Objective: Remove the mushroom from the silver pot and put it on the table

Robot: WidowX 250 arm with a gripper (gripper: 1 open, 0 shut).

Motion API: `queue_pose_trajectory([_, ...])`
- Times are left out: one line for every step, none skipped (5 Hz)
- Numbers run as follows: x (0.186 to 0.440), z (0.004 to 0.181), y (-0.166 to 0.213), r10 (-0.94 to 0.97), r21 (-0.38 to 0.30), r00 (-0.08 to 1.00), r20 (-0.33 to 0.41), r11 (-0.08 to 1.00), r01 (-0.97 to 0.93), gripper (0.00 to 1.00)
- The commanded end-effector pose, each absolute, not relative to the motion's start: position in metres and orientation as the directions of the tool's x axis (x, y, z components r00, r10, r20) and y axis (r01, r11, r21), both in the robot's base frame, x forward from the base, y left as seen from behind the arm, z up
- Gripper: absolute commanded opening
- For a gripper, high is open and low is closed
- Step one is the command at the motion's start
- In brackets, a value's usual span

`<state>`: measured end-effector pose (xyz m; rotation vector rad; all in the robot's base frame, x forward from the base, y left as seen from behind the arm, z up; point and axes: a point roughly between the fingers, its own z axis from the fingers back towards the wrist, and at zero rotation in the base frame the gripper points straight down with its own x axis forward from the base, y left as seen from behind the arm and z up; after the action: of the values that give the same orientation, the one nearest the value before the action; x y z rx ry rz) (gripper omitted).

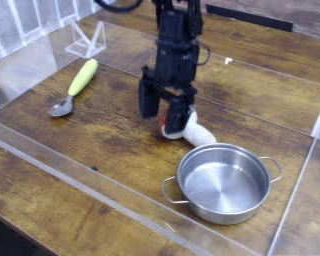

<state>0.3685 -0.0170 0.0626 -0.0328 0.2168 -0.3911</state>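
Sitting nearest, toward the lower right: the silver pot (224, 183), upright on the surface (83, 150), its pale interior showing nothing inside, one thin wire handle sticking out at the lower left and the other at the upper right. Running along the near edge and up the right side: clear acrylic walls (69, 178).

Lying just beyond the pot's far rim, on the bare wood and outside the pot: the mushroom (190, 129), white stem pointing toward the pot, reddish cap tucked up under the arm's tip. Whether stem and rim are touching, impossible to tell.

Hanging over the mushroom, pointing steeply down: the fingers (167, 106), dark, spread apart and released, gripping nothing, straddling the cap end with the tips close above it. Rising behind them and out through the top edge: the black arm (178, 40).

Resting farther off to the left, well apart from everything else: a spoon (73, 87) with a yellow-green handle, bowl turned toward the near side. Standing at the far left corner: a small clear acrylic stand (85, 41).
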Motion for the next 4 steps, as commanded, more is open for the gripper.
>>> queue_pose_trajectory([0.383,0.14,-0.021,-0.392,0.061,0.917,-0.072,0.916,0.397,1.0])
queue_pose_trajectory([0.388,0.176,-0.023,-0.406,0.148,0.914,-0.013,0.903,0.403,1.0])
queue_pose_trajectory([0.394,0.177,-0.028,-0.454,0.179,0.891,0.014,0.878,0.445,1.0])
queue_pose_trajectory([0.399,0.17,-0.027,-0.47,0.19,0.882,0.026,0.869,0.458,1.0])
